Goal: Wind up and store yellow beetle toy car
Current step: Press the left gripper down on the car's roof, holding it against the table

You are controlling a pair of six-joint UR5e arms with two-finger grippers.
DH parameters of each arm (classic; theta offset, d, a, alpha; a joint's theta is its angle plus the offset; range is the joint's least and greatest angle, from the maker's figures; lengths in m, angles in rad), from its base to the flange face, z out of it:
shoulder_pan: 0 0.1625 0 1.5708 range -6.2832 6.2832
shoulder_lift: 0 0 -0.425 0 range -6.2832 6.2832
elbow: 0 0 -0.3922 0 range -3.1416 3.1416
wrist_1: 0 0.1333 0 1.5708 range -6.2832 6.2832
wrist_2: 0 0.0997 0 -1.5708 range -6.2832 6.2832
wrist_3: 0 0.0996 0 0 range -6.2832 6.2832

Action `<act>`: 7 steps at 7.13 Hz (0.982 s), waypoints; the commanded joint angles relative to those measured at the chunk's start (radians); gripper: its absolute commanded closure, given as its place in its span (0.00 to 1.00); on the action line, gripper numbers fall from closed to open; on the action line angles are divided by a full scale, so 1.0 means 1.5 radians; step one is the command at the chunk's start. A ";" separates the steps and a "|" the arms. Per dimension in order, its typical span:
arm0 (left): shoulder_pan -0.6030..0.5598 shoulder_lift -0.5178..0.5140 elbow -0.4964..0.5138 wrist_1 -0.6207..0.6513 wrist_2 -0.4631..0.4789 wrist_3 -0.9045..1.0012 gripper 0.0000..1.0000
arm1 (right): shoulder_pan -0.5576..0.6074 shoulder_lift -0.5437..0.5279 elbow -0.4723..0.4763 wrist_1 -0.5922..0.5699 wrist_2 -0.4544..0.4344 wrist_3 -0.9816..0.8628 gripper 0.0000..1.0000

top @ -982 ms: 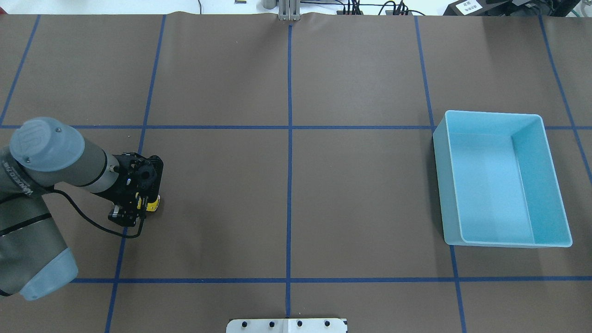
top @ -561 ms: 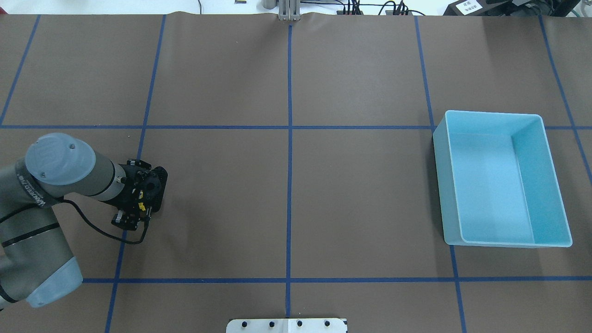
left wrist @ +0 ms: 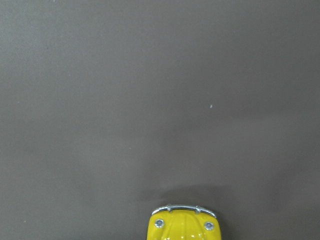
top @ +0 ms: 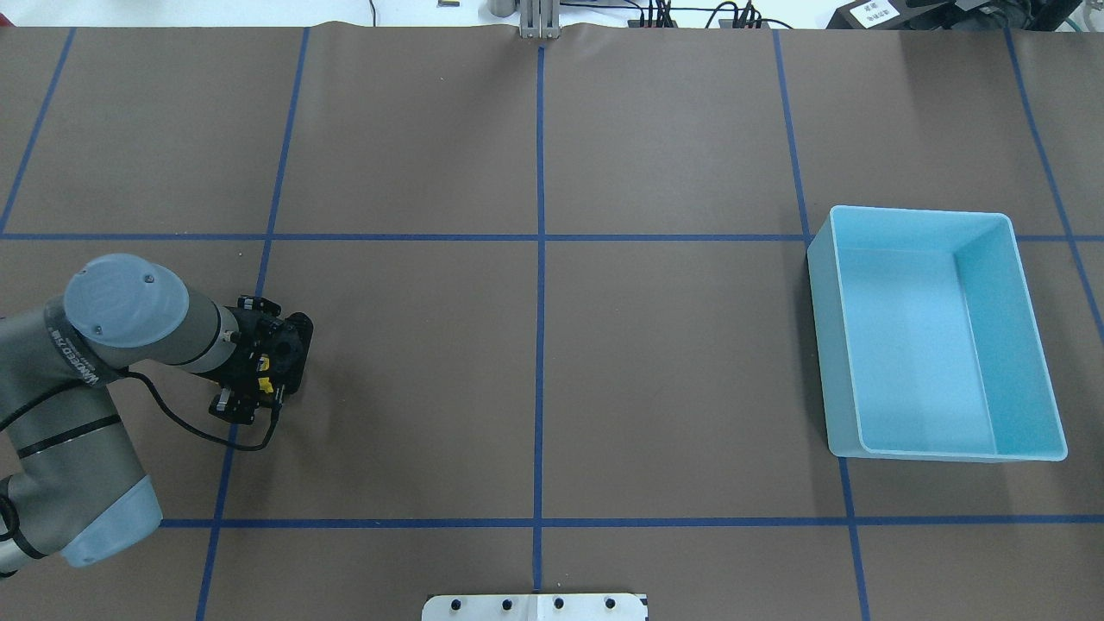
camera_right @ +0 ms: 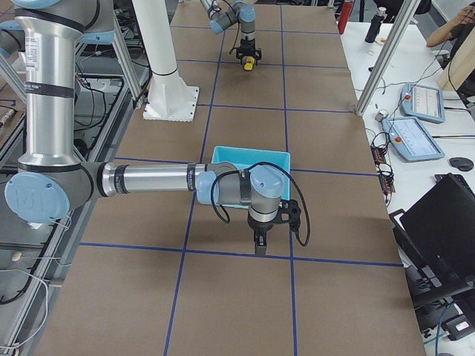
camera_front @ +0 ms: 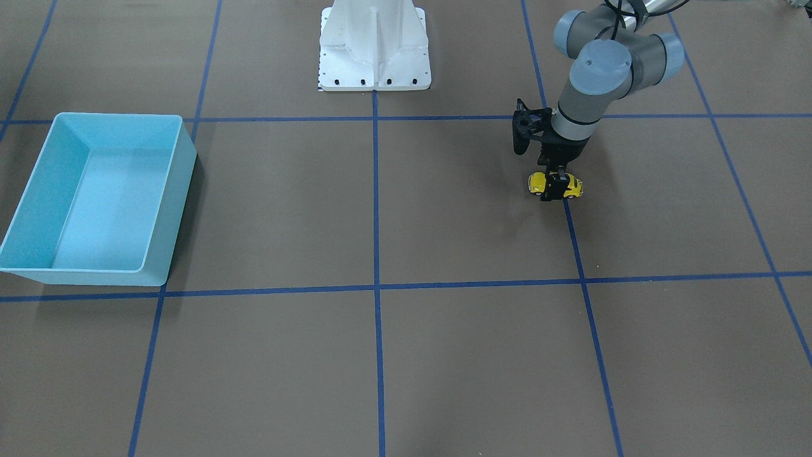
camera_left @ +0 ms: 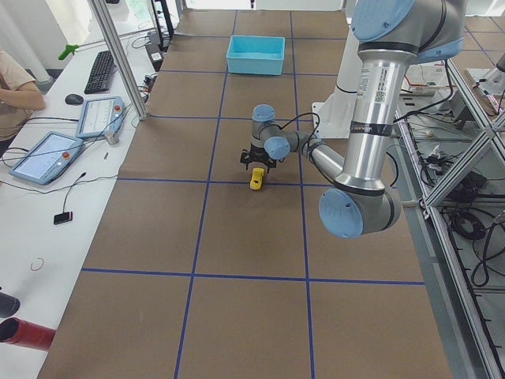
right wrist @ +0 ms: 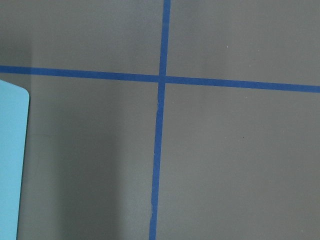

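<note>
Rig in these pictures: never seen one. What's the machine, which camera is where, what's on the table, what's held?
Two UR5e arms on one base, working over a brown table gridded with blue tape. The overhead view looks from behind the robot. The front-facing view looks back at it, so sides are mirrored there. Two side views look along the table, one from each end, and each wrist carries its own camera. On the table are an empty light blue bin and the yellow beetle toy car. The left arm points straight down with its jaws open around the car's middle, at table level; its wrist camera sees one end of the car. The right arm hovers beside the bin; whether its jaws are open cannot be told.
</note>
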 commanded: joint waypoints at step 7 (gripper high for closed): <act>-0.004 0.004 0.009 -0.016 -0.018 0.003 0.74 | 0.001 -0.007 0.004 0.000 0.002 0.000 0.00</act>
